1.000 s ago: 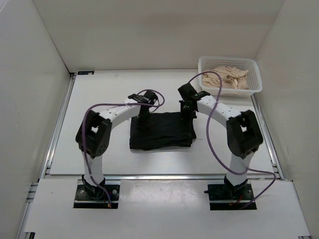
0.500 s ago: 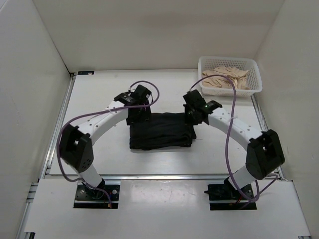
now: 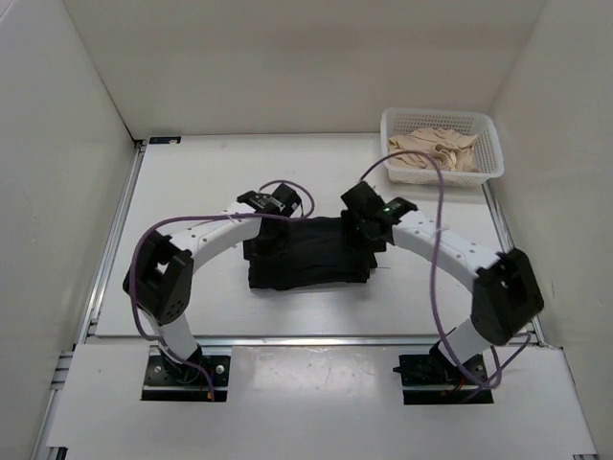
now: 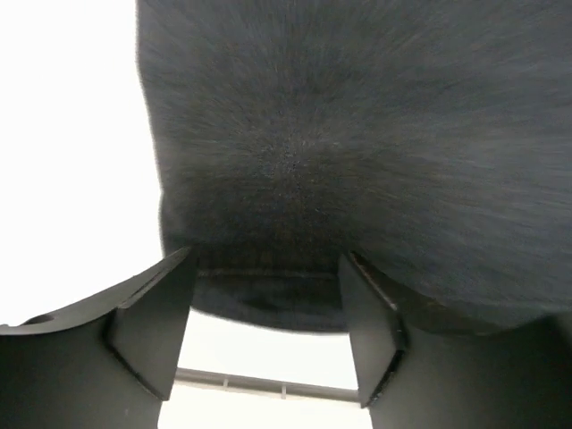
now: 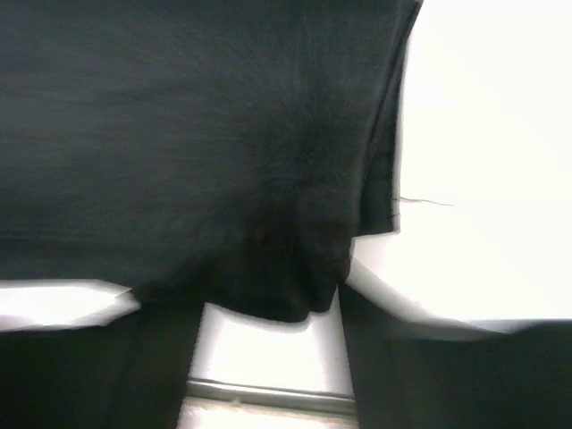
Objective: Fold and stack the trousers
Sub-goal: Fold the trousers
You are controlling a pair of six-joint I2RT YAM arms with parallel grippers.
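White bench (image 3: 192, 182) is carrying folded trousers (image 3: 311, 257), basket (image 3: 450, 175) sitting well apart; left hand (image 4: 268, 259) and right hand (image 5: 268, 299) are hanging open over cloth edges.

The trousers (image 3: 311, 251) are black, slightly faded cloth, folded into a compact, roughly rectangular bundle of several layers. The bundle lies flat on the white table (image 3: 192, 182), about midway between left and right and a little nearer the near edge than the far one. Its long side runs left to right. Stacked fold edges show along the right side. Close up, the cloth looks dark grey, with a stitched hem along one edge.
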